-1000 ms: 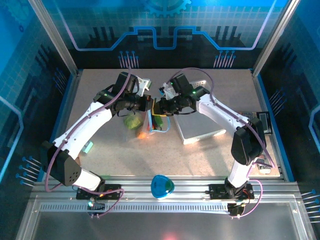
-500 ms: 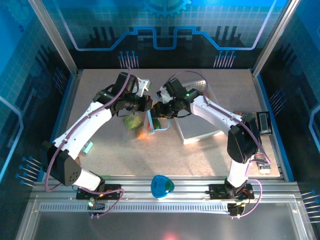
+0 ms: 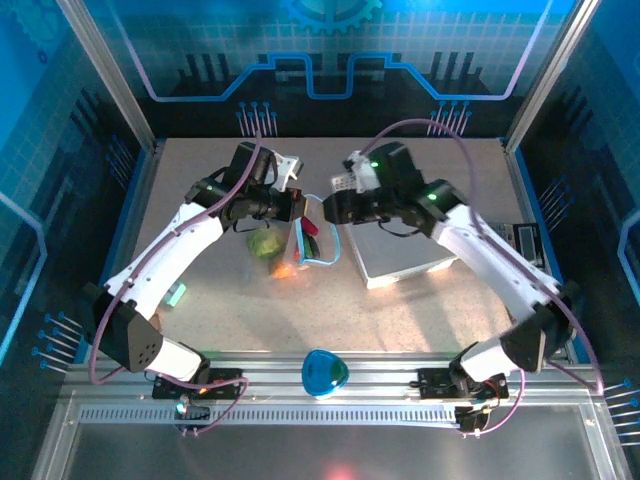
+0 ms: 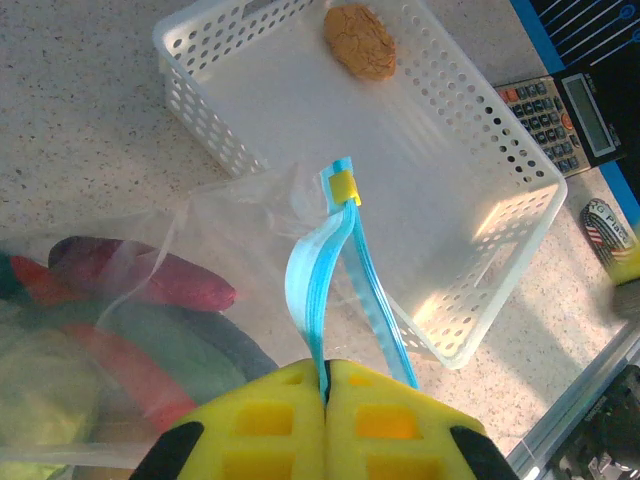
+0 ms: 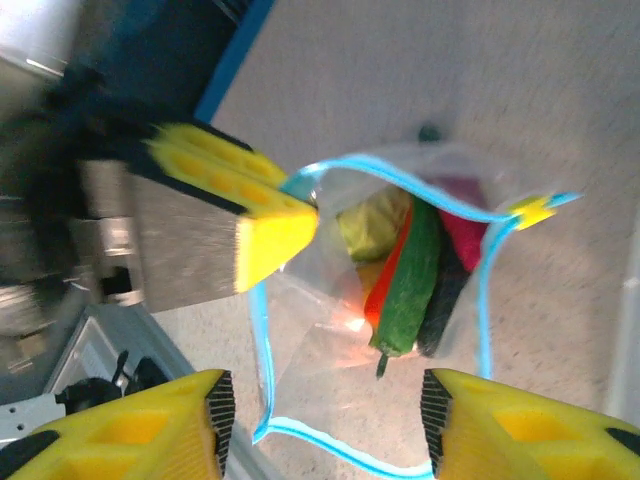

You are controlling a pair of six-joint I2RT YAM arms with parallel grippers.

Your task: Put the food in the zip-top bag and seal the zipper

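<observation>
**Top view with both wrist views: bagging stage.** Over the last second the right arm has swung toward the right of the table. The right pincer, which stood at the bag's mouth a second ago, has drawn back and spread its jaws. In its own wrist view they stand released, with nothing between them.

We read this as a letting-go. The mouth is now left to the left pincer alone, and the right arm is free to fetch more food. The white perforated basket, just right of the bag, holds one tan piece. We therefore judge the filling unfinished and the sealing not yet due.

The zip-top bag lies at mid-table, left of the basket, with its mouth gaping. The right pincer hangs near that mouth, on its far right side, without touching it. In the right wrist view the bag lies beyond the parted jaws. Inside we see the cabbage, a cucumber and the red chili bunched together.

The left pincer is clenched on one stretch of the zipper, and the blue tracks rise out from between its shut pads. The rest of the strip loops open around the mouth. The yellow slider sits at the strip's end, by the basket wall, and neither pincer touches it.
</observation>
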